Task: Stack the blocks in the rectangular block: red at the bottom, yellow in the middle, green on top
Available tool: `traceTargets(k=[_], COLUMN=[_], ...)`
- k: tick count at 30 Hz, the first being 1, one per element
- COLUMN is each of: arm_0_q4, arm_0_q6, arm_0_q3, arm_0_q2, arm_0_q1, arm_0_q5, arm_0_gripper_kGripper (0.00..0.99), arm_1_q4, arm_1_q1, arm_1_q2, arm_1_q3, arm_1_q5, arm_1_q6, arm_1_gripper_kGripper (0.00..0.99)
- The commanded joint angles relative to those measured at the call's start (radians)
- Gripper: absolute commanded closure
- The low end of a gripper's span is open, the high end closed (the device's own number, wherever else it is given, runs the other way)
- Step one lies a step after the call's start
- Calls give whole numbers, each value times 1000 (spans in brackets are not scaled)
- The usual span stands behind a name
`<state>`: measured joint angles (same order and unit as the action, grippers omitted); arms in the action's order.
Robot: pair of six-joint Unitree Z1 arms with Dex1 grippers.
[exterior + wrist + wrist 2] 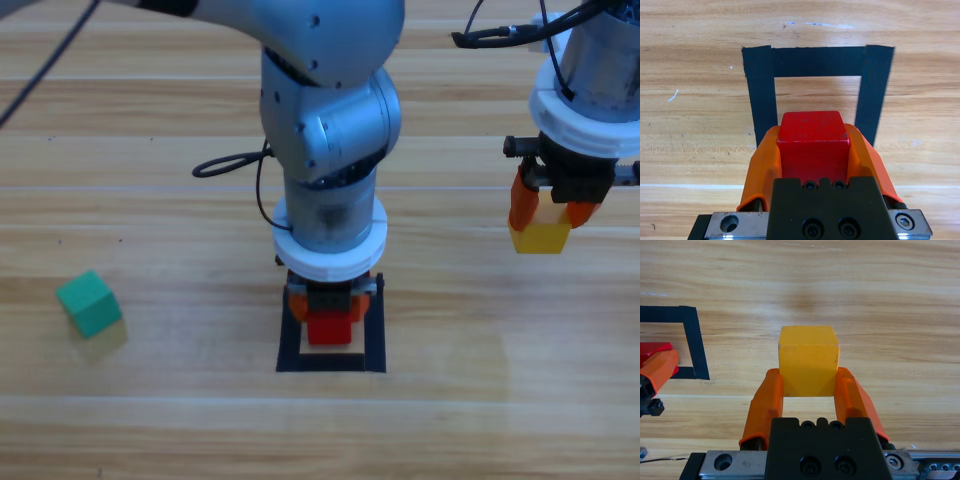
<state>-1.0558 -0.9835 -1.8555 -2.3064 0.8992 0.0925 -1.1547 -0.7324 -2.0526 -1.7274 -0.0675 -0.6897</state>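
A: Wooden table [150,420]: left gripper [330,312] clamps red cube [330,328] inside tape square [331,364].

B: Right gripper [545,210] holds yellow cube [541,236] aloft; green cube [89,303] untouched, far left. Nothing stacked.

The table [150,420] is pale wood with a smooth, faintly shiny grain, and the black tape outline [817,61] on it looks matt with rough-cut ends. The red cube [812,132] and yellow cube [807,360] have matt, slightly scuffed faces, as has the green cube [90,303]. The orange fingers [765,160] look like smooth plastic on a black body with bare metal screws.
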Motion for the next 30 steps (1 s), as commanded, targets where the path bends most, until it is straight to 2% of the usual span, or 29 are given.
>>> traceTargets(k=[1,30], arm_0_q4=[4,45], arm_0_q6=[-17,32], arm_0_q3=[-7,29], arm_0_q2=[38,16], arm_0_q1=[-8,47], arm_0_q5=[-5,44], arm_0_gripper_kGripper=[990,990], arm_1_q4=[18,24], arm_1_q1=[-28,-28], arm_1_q2=[-47,-49], arm_1_q3=[25,31], arm_1_q5=[6,8], arm_1_q6=[1,2], arm_1_gripper_kGripper=[990,990])
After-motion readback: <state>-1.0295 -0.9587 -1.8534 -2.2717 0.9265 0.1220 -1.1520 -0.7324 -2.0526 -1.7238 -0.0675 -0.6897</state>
